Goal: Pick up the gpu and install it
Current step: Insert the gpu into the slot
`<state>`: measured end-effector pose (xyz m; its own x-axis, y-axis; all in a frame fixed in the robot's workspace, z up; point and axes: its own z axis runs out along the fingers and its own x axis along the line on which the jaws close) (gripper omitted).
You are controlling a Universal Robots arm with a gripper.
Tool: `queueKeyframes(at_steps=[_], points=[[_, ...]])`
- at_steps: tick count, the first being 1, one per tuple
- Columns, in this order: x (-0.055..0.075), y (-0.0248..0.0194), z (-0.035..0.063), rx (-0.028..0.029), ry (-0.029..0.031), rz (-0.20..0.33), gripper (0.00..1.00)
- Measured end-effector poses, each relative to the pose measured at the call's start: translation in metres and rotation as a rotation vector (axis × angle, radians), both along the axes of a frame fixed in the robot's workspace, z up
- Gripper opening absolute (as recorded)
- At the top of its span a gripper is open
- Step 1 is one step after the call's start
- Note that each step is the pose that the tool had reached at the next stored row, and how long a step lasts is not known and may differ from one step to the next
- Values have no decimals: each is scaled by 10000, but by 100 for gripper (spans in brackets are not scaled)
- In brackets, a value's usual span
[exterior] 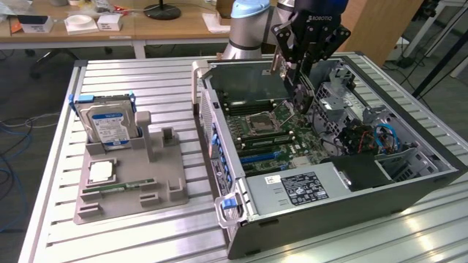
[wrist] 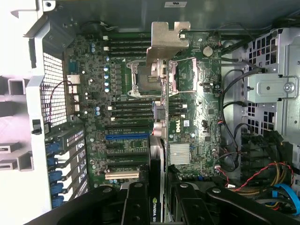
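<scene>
Over the open computer case, which lies on its side on a slatted metal table, we see one robot arm with one gripper poised above the main circuit board. Its two fingers are closed partway, pinching the flat faces of the one graphics card between them. The card is held upright on its long edge, clear of the board as far as we can tell, with its silver end bracket at the end farthest from the fingers. We judge the step in hand to be carrying the card to its slot: it is picked up but not yet seated. From the wrist view the card's edge seems to run crosswise to the long slots, among them one blue slot. Seating it would therefore, in our judgement, call for turning it into line with a slot, bracket toward the case's back wall, and then a straight, gentle press down. On the exterior view's left, well apart from the case, one grey holder tray carries one hard drive standing upright, one processor chip lying flat and one narrow memory stick.
</scene>
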<state>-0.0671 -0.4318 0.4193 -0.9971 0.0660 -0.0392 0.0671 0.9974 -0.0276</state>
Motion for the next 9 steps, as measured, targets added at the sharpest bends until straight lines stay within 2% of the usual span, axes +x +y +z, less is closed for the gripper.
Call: queueKeyframes(at_steps=[9], points=[[0,0,0,-1,0,127,26]])
